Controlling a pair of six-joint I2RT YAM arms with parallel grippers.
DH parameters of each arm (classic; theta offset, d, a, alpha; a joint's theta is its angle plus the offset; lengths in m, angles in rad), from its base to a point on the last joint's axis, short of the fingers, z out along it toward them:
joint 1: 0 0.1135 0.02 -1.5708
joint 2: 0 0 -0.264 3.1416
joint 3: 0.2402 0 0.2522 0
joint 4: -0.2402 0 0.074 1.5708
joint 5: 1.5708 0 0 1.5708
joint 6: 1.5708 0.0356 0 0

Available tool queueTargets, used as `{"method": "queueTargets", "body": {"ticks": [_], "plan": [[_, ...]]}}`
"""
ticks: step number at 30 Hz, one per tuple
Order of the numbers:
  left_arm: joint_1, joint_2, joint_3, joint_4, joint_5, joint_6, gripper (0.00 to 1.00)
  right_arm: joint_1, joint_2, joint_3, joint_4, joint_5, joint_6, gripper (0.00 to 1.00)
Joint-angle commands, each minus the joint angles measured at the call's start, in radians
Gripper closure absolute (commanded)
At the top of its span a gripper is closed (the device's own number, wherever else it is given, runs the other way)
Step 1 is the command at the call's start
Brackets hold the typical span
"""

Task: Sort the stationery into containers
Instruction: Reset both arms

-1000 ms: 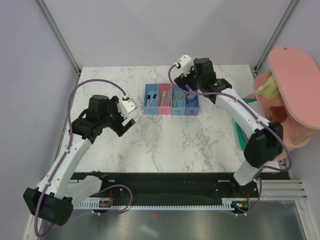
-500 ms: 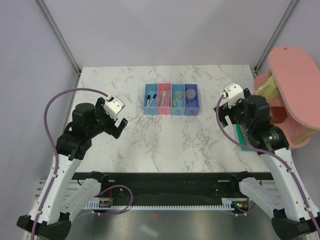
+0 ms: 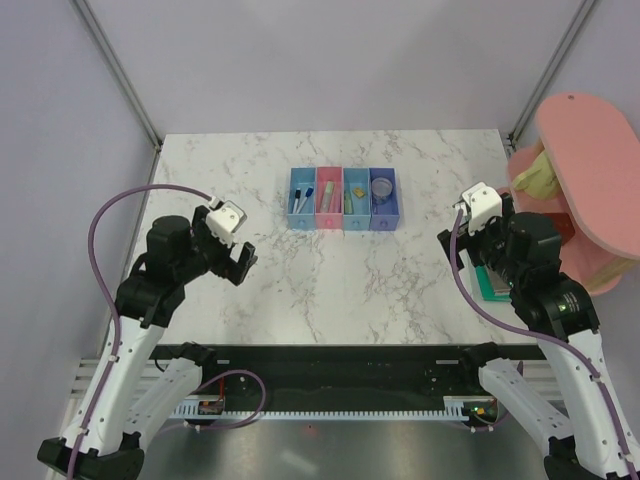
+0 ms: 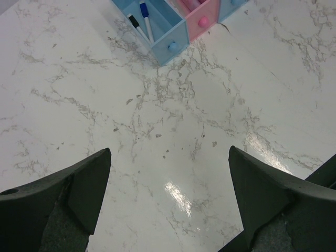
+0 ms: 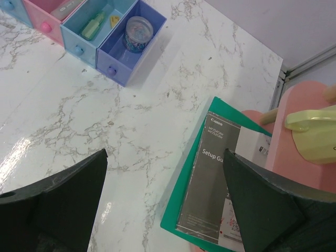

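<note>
Stationery [image 3: 381, 187] all sits in the bins [image 3: 345, 226], a row running side to side ahead and between both arms, about as near to the left gripper [image 4: 169, 152] as the right gripper [image 5: 165, 155], both spread wide and holding nothing.
</note>
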Motion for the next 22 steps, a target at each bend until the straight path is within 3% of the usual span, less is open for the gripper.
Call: {"method": "queueTargets", "body": {"ticks": [1,22], "plan": [[0.005,-0.015,-0.001,0.052,-0.011,-0.036,0.00,0.001,0.002,0.001,0.001,-0.027,0.026,0.02],[0.005,-0.021,-0.015,0.053,-0.017,-0.028,0.00,-0.001,0.021,0.018,0.001,-0.036,0.012,0.02]]}}
